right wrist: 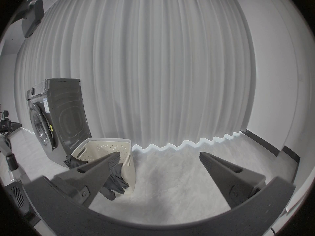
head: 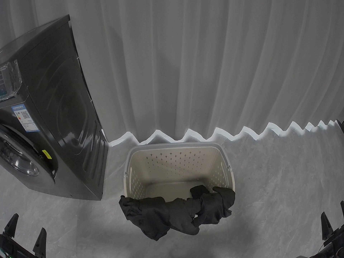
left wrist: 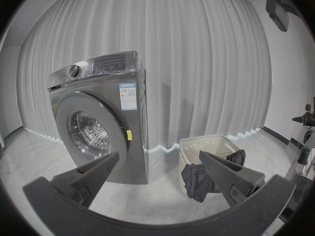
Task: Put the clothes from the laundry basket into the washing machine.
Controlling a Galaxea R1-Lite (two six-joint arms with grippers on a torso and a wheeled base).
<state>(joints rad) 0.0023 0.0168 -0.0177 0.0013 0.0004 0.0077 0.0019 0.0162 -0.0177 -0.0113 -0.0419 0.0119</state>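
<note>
Black left hand (left wrist: pixel 158 152) and right hand (right wrist: pixel 159 153) both gape wide, empty.

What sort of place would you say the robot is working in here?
Probably a laundry corner set up in a test room or studio: a front-loading washing machine stands on a grey floor, a laundry basket with dark clothes draped over its rim sits beside it, and a white curtain hangs behind both.

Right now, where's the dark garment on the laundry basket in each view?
Head view: dark crumpled garment draped over the cream perforated plastic basket's near rim.
Left wrist view: garment hangs down the basket's camera-facing wall.
Right wrist view: garment hangs off the basket's near rim.
Shared landmark: dark grey front-loading washing machine beside the basket.
</note>
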